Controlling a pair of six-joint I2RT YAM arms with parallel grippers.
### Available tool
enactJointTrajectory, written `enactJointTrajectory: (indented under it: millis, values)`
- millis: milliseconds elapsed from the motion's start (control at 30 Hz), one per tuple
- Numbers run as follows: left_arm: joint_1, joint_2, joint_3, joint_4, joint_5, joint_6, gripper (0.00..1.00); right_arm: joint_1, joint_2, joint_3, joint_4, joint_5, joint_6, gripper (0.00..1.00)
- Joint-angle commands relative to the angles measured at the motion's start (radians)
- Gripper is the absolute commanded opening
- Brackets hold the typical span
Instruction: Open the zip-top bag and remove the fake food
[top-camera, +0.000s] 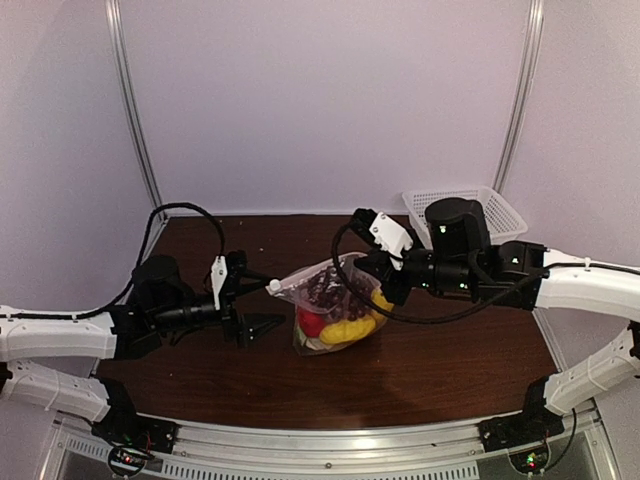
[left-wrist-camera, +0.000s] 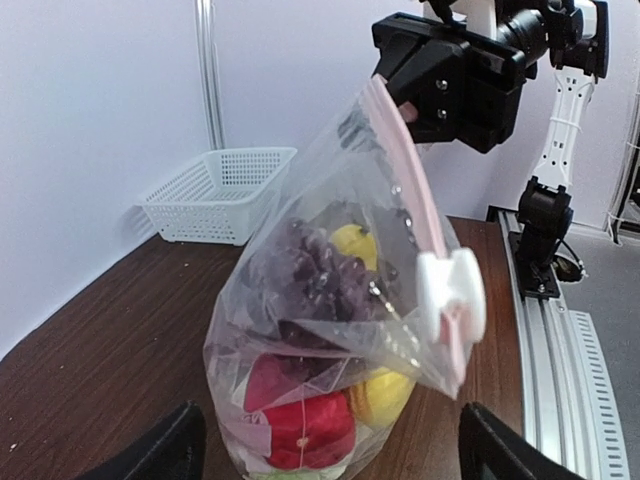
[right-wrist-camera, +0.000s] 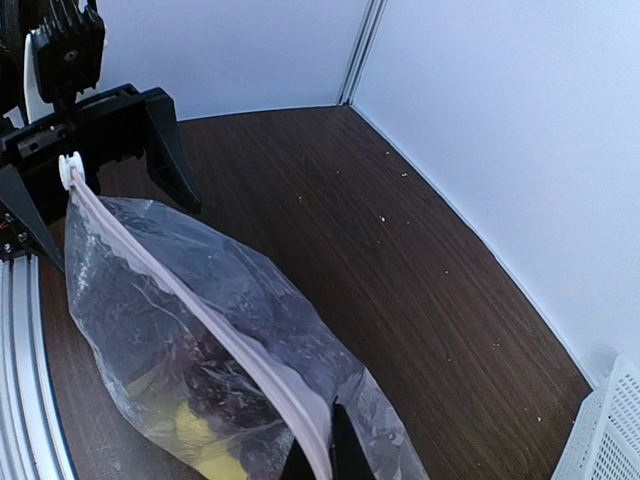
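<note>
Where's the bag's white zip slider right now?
The slider is centre-left in the top view, at the left end of the zip-top bag, by the open left gripper.

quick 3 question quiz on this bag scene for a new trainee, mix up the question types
1. True or false: the right gripper is shut on the zip strip of the zip-top bag.
2. Which describes the left gripper?
A. open, at the slider end of the bag
B. shut on the mesh basket
C. shut on a yellow toy
3. Fill in: the dark purple fake food inside the bag looks like a cluster of ___.

Key: 1 true; 2 A; 3 grapes
</note>
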Motion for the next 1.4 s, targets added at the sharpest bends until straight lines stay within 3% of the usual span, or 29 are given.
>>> enactJointTrajectory:
  millis: [0, 133, 267, 433, 733, 967, 1000, 1067, 1100, 1267, 1367]
  values:
    - [-0.028, 0.134, 0.032, 0.298, 0.049, -0.028, 0.84, -0.009, -0.024, 0.003, 0.069, -0.02, 0.046, 0.0]
    - [-0.078, 0.228, 0.078, 0.388, 0.06, -0.027, 0.69, -0.018, -0.023, 0.007, 0.061, -0.015, 0.062, 0.0]
    - [-0.082, 0.262, 0.083, 0.455, 0.022, -0.055, 0.35, -0.023, -0.042, 0.002, 0.045, -0.005, 0.062, 0.0]
    - [-0.081, 0.214, 0.13, 0.296, -0.002, 0.008, 0.0, -0.031, -0.105, -0.048, 0.043, 0.001, 0.058, 0.0]
    - [-0.076, 0.093, 0.163, 0.114, 0.002, 0.033, 0.0, -0.043, -0.157, -0.104, -0.011, -0.013, 0.03, 0.0]
    - [-0.076, 0.081, 0.186, 0.075, 0.051, 0.023, 0.0, -0.043, -0.158, -0.096, -0.049, -0.073, 0.013, 0.0]
    - [-0.076, 0.074, 0.185, 0.068, 0.05, 0.024, 0.0, -0.042, -0.16, -0.1, -0.048, -0.076, 0.013, 0.08]
    - [-0.076, 0.067, 0.192, 0.04, 0.054, 0.03, 0.0, -0.042, -0.16, -0.092, -0.058, -0.097, 0.006, 0.46]
    - [-0.076, 0.069, 0.202, 0.012, 0.066, 0.039, 0.0, -0.043, -0.159, -0.082, -0.065, -0.118, 0.0, 0.55]
    - [-0.076, 0.079, 0.221, -0.039, 0.122, 0.045, 0.0, -0.043, -0.123, 0.013, -0.097, -0.252, -0.025, 0.72]
    - [-0.076, 0.082, 0.243, -0.071, 0.14, 0.089, 0.0, -0.041, -0.043, 0.103, -0.125, -0.314, -0.027, 0.75]
